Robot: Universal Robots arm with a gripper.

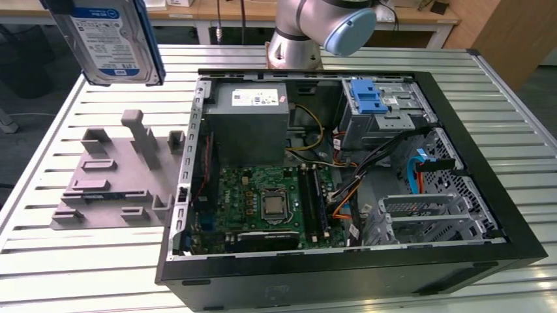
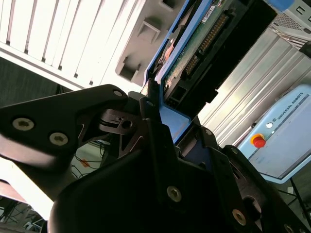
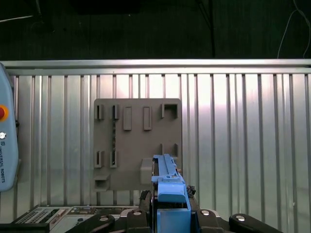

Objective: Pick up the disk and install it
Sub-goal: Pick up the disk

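Observation:
The disk (image 1: 113, 42), a silver hard drive with a white-and-blue label and a blue rail frame, hangs upright in the air at the exterior view's upper left, above the grey holder plate (image 1: 117, 176). In both wrist views my gripper (image 2: 175, 116) (image 3: 170, 196) is shut on the disk's edge. Its black fingers (image 2: 150, 126) press on the blue rail (image 3: 167, 182), and the drive's green board and connector (image 2: 204, 39) show beyond them. The open computer case (image 1: 487, 189) lies to the exterior view's right of the disk, with a drive cage and blue latch (image 1: 372, 98) at its far right corner.
Slotted pegs stand up from the grey holder plate (image 3: 136, 141), which rests on the ribbed metal table (image 1: 87, 261). Inside the case are a power supply (image 1: 248, 120), a motherboard (image 1: 270, 202) and loose cables. The arm's base (image 1: 296, 39) rises behind the case. A teach pendant (image 3: 7, 145) lies nearby.

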